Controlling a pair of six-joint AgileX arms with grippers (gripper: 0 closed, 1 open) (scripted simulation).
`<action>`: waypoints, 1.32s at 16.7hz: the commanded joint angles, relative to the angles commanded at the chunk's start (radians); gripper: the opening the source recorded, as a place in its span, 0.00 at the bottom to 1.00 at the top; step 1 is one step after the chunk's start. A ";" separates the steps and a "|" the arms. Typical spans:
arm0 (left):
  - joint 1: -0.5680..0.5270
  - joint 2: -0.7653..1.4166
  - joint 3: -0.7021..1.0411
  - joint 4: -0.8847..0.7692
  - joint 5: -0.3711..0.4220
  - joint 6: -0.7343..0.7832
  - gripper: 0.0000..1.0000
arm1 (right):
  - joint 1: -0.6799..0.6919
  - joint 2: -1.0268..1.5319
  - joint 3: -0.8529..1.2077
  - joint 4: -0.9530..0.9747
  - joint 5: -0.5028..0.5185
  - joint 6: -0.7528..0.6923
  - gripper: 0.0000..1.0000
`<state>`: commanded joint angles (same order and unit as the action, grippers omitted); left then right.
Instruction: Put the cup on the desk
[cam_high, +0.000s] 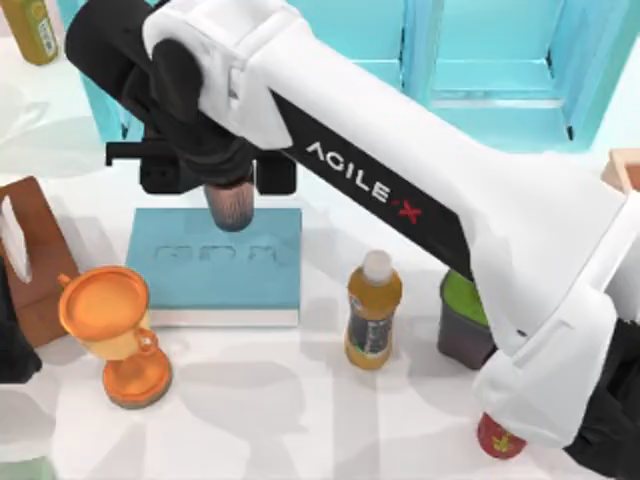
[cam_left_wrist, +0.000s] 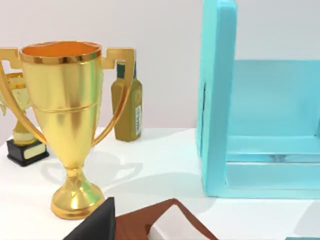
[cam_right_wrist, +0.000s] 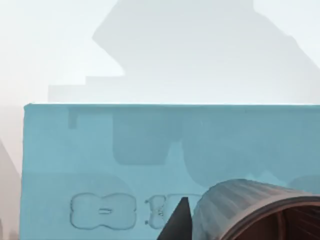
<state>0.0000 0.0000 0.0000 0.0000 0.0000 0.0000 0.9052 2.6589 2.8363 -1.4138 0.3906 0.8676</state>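
Note:
The cup (cam_high: 232, 205), a small coppery-brown tumbler, hangs under my right gripper (cam_high: 229, 186), which is shut on it. It is above the back edge of a flat teal book (cam_high: 215, 258), clear of the white desk (cam_high: 300, 400). In the right wrist view the cup's ribbed wall and reddish inside (cam_right_wrist: 240, 205) sit close up, with a dark finger (cam_right_wrist: 180, 224) beside it and the book (cam_right_wrist: 100, 150) below. My left arm (cam_high: 10, 345) is parked at the table's left edge.
An orange trophy (cam_high: 108, 320) stands left of the book, and a brown box (cam_high: 30, 250) lies further left. A yellow bottle (cam_high: 373, 312) and a dark green-topped pot (cam_high: 463, 320) stand to the right. The light blue cabinet (cam_high: 480, 60) lines the back. An olive bottle (cam_high: 35, 28) is at the back left.

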 joint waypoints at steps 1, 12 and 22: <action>0.000 0.000 0.000 0.000 0.000 0.000 1.00 | -0.007 -0.031 -0.043 0.020 -0.004 -0.007 0.00; 0.000 0.000 0.000 0.000 0.000 0.000 1.00 | -0.124 -0.517 -0.893 0.338 -0.072 -0.116 0.00; 0.000 0.000 0.000 0.000 0.000 0.000 1.00 | -0.144 -0.627 -1.052 0.416 -0.087 -0.140 0.00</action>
<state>0.0000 0.0000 0.0000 0.0000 0.0000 0.0000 0.7615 2.0320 1.7844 -0.9981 0.3032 0.7279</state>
